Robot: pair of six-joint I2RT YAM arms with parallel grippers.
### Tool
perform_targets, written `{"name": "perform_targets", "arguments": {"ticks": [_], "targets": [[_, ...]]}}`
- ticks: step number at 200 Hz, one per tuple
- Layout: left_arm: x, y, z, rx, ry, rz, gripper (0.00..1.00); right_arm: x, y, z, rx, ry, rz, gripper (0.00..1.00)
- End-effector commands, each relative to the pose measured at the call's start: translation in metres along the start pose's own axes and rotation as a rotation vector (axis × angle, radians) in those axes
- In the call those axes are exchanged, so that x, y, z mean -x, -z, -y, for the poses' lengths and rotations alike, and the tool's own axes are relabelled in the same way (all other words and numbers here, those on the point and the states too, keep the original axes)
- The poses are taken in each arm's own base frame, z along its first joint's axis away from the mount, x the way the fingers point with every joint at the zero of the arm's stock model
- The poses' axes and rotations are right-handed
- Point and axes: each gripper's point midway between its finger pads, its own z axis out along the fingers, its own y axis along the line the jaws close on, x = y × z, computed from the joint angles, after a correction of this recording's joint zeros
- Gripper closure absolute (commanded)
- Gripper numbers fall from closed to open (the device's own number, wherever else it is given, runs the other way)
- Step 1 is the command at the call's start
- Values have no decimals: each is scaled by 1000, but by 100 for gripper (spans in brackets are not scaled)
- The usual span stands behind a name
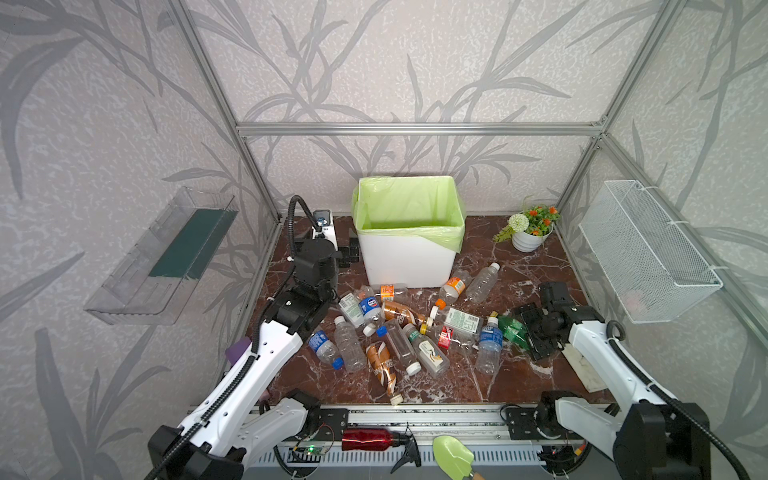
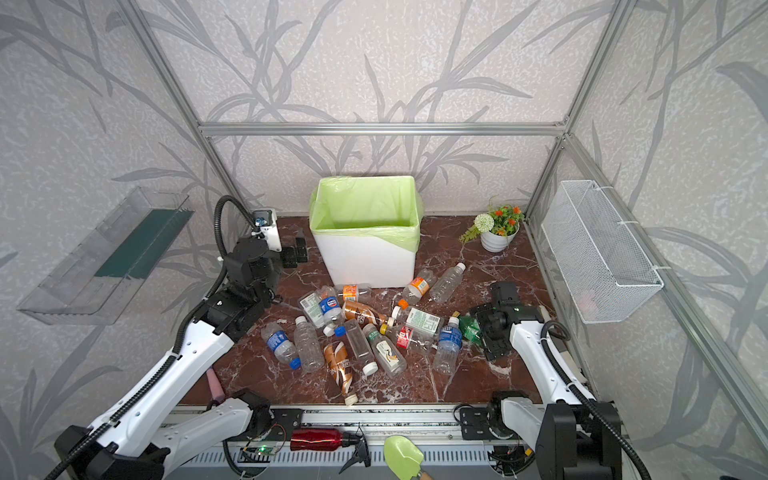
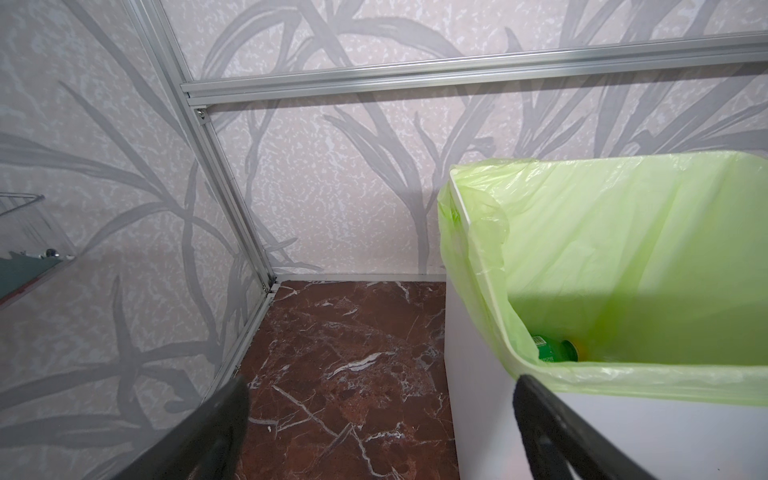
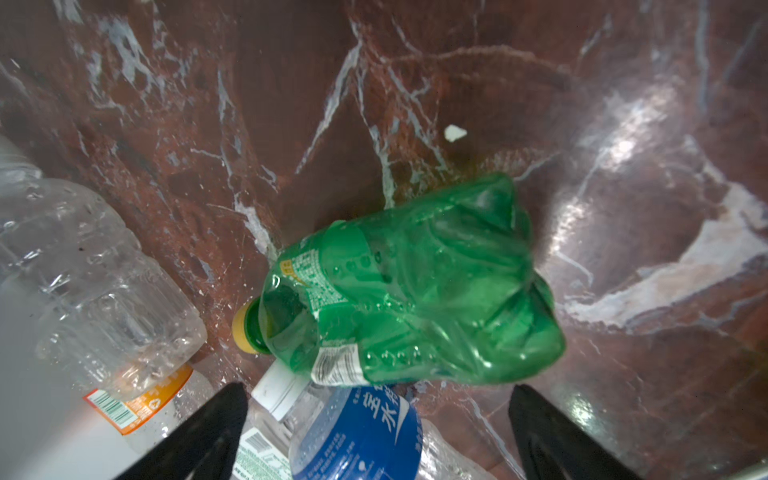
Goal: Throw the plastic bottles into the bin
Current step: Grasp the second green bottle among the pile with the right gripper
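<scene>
1. 2 hands are spread wide, and neither grips anything.
2. The left hand (image 3: 382,386) hangs just beside the bin (image 1: 407,262), which stands on its right-arm side. In the wrist view, 1 finger (image 3: 552,424) crosses the bin's near corner.
3. Ahead of that hand, 1 green bottle (image 3: 555,351) lies at the bottom of the bin's pale green liner (image 3: 623,249).
4. The right hand (image 4: 378,390) points down at the marbled worktop (image 1: 519,374). A crushed green bottle (image 4: 415,291) with a yellow cap lies straight ahead of it, clear of both fingers.
5. A blue-labelled bottle (image 4: 357,436) lies close under that hand, its white cap just beside the crushed green bottle.
6. The remaining plastic bottles (image 1: 351,345) lie heaped on the worktop, between the 2 hands.
</scene>
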Motion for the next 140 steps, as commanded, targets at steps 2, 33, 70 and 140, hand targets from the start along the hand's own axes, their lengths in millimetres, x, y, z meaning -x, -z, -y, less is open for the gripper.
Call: {"name": "perform_targets", "arguments": {"ticks": [2,33,70,140], "targets": [[0,-1,3,-10,-13,1,1,11,-12,-11,10,1,46,1],[0,-1,5,-15,-19,-8,1,10,-35,-11,-55,11,19,1],[2,1,3,-15,-22,-5,1,17,-45,-15,-76,37,53,1],[-1,-2,6,-23,-27,-14,1,30,-53,-34,-71,86,97,16]]}}
